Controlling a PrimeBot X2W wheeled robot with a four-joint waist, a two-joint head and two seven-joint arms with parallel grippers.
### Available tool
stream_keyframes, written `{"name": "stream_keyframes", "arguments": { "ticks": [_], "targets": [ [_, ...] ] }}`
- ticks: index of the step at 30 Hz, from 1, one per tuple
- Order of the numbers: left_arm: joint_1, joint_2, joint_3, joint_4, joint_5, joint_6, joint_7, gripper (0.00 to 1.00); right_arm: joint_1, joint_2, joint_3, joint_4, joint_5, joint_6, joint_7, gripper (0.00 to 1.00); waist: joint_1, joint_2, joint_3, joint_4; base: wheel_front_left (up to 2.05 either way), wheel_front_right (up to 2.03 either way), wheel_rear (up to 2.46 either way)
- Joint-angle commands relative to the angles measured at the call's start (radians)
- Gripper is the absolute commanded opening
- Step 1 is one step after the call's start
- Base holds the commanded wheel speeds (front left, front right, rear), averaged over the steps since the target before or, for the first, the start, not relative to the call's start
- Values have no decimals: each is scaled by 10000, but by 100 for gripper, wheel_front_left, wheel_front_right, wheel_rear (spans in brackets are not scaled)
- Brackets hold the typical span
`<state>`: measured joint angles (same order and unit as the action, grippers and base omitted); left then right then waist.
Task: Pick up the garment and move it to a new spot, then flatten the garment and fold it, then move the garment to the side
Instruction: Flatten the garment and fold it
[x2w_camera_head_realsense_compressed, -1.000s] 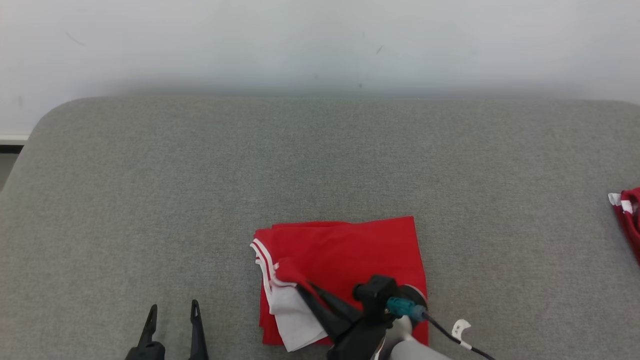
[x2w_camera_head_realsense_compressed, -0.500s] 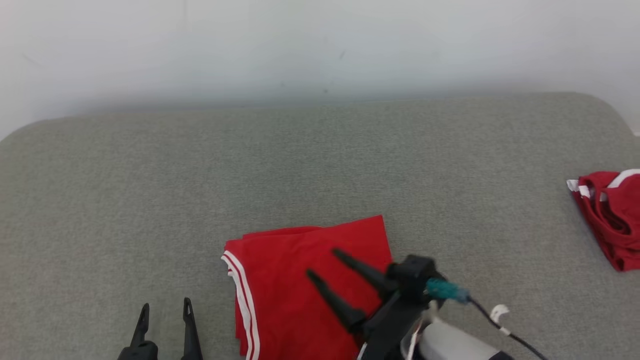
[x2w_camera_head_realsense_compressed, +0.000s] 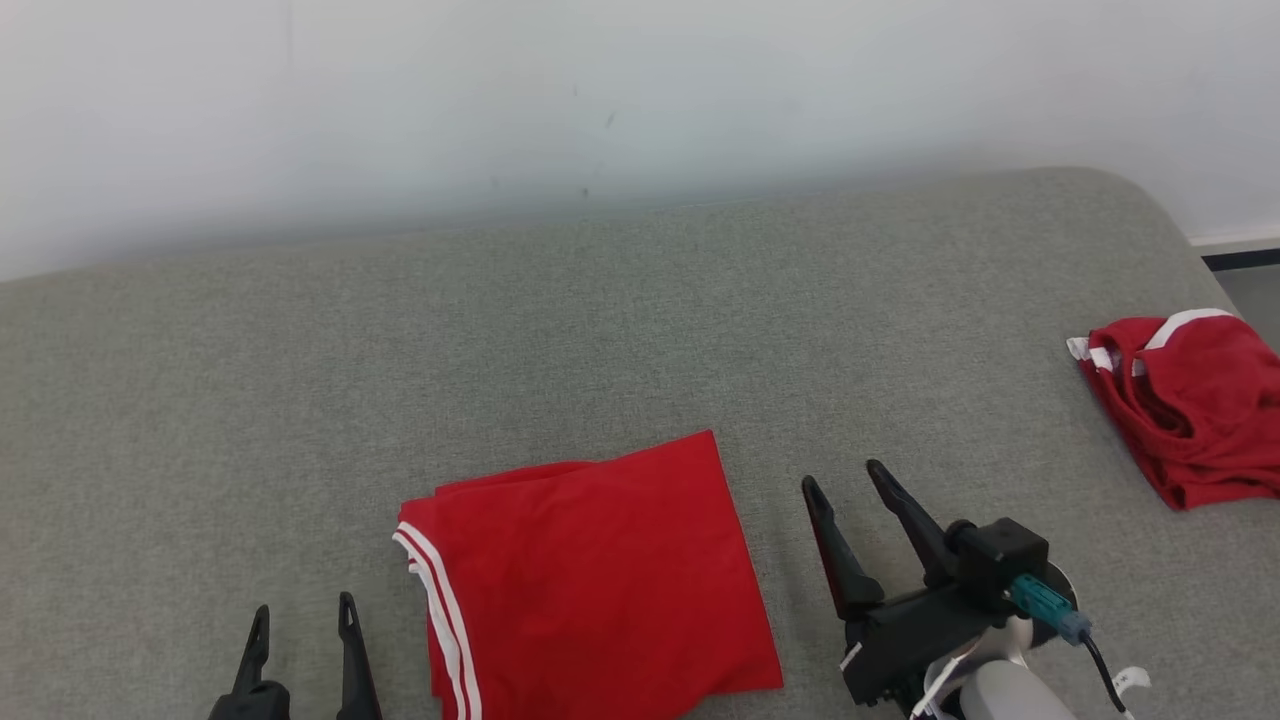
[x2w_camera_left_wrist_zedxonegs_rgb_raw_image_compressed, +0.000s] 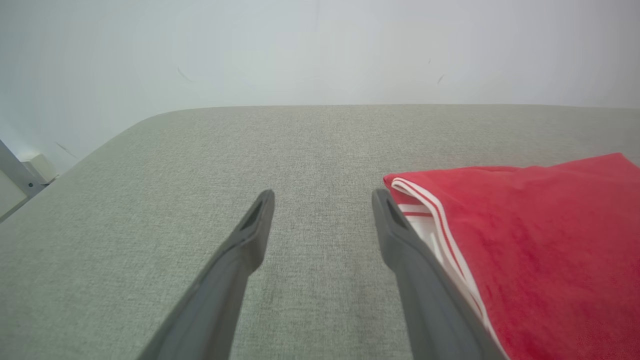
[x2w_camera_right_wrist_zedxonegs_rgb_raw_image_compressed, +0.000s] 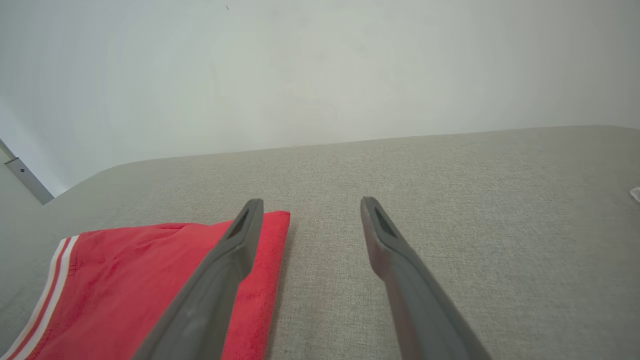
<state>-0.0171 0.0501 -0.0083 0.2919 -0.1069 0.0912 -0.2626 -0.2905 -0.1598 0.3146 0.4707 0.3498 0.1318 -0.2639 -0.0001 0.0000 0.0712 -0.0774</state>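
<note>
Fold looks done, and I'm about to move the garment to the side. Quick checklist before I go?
1. Fold: folded garment lies flat, compact: ok.
2. Right side: right gripper open, empty, beside its right edge: ok.
3. Left side: left gripper open, empty, beside its striped edge: ok.
4. Grasp: neither gripper holds it: not ok.
5. Obstacles: second red garment crumpled at the right end of the grey surface, apart: ok.
6. Near-left corner runs off the head view: cannot tell.

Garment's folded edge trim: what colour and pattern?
White stripes on the red garment, best in left wrist view.
</note>
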Motion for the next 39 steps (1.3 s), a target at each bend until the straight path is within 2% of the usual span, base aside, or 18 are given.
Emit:
{"name": "stream_keyframes", "arguments": {
  "ticks": [1, 7, 14, 39],
  "targets": [
    [110, 2, 35, -44, 100, 23, -28, 100, 211, 101, -218, -18, -265, -29, 7, 100, 1, 0, 15, -66, 0, 0, 0],
    [145, 3, 129, -13, 153, -8, -28, 100, 805, 476, -1409, -249, -956, -29, 6, 100, 1, 0, 0, -177, 0, 0, 0],
    [337, 2, 361, -16, 287, -83, -28, 100, 1073, 817, -2111, -425, -1531, -29, 6, 100, 1, 0, -223, -297, 0, 0, 0],
    [811, 2, 722, 270, 464, -646, -28, 100, 1656, 1095, -2564, -556, -1754, -29, 6, 100, 1, 0, -935, -126, 0, 0, 0]
  ]
}}
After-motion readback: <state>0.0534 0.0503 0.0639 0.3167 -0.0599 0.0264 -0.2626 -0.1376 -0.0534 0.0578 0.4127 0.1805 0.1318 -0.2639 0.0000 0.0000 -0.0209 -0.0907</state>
